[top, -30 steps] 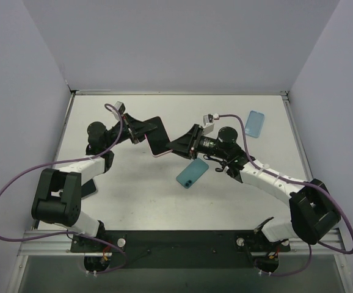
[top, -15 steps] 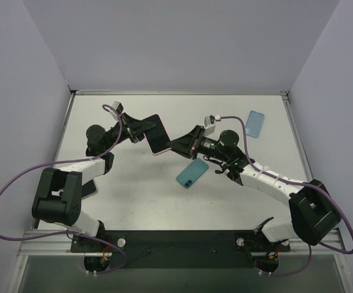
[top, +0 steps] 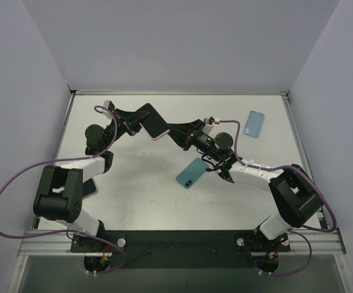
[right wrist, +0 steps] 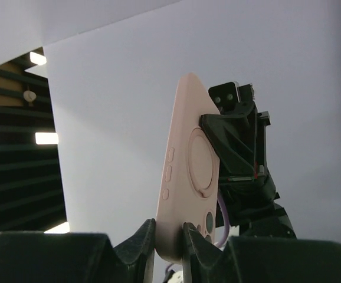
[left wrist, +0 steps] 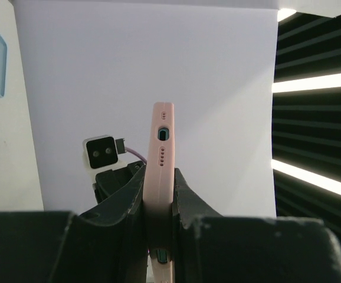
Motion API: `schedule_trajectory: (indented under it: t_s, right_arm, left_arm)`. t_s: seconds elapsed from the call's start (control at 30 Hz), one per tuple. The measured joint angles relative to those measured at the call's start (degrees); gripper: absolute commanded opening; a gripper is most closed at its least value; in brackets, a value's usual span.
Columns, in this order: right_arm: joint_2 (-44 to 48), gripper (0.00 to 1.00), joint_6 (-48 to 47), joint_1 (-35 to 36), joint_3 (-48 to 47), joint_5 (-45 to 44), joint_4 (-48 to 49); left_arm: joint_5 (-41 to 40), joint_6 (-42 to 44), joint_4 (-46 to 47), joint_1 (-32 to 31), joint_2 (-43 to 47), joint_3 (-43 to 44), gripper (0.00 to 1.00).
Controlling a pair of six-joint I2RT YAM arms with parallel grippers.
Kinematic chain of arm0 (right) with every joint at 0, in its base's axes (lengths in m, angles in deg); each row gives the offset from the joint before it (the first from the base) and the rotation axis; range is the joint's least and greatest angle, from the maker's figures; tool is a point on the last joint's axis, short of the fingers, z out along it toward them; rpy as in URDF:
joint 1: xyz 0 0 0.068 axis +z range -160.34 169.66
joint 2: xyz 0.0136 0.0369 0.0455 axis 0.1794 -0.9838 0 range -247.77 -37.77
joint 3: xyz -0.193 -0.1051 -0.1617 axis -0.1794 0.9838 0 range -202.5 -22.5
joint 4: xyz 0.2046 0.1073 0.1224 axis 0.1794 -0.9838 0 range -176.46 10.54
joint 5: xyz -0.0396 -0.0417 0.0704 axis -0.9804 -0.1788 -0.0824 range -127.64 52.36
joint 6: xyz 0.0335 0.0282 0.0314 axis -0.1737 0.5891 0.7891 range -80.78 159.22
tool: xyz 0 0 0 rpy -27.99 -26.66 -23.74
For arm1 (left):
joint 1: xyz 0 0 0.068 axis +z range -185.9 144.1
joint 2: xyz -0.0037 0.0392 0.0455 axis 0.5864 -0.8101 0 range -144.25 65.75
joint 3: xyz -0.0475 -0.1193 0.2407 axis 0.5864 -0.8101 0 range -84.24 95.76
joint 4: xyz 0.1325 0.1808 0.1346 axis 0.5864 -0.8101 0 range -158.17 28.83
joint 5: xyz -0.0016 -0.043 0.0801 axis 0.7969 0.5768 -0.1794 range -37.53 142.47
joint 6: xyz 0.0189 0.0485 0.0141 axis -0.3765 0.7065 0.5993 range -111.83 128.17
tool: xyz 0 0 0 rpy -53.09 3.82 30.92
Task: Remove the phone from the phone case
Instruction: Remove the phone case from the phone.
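Left claw point(left wrist: 160, 197) clenches one end of the pink silicone phone case point(right wrist: 188, 177), and the right claw point(right wrist: 169, 236) pinches its opposite end, the case aloft over the far middle of the white table point(top: 134, 183). A dark-screened phone point(top: 152, 119) sits inside it. A teal phone point(top: 192, 173) lies nearer on the table, and a light-blue case point(top: 254, 123) lies far right.
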Motion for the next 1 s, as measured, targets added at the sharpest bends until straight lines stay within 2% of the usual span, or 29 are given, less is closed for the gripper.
schedule_trajectory:
  t_s: [0.47,1.0]
  right_arm:
    - [-2.0,0.00,7.1,3.7,-6.5,-12.0,9.1]
    - [-3.4,0.00,10.0,5.3,-9.8,-13.4,14.2]
  left_arm:
    - [-6.2,1.6,-2.8,-0.2,5.7,9.9,0.00]
    - [-8.3,3.1,-3.4,-0.2,10.3,12.7,0.00]
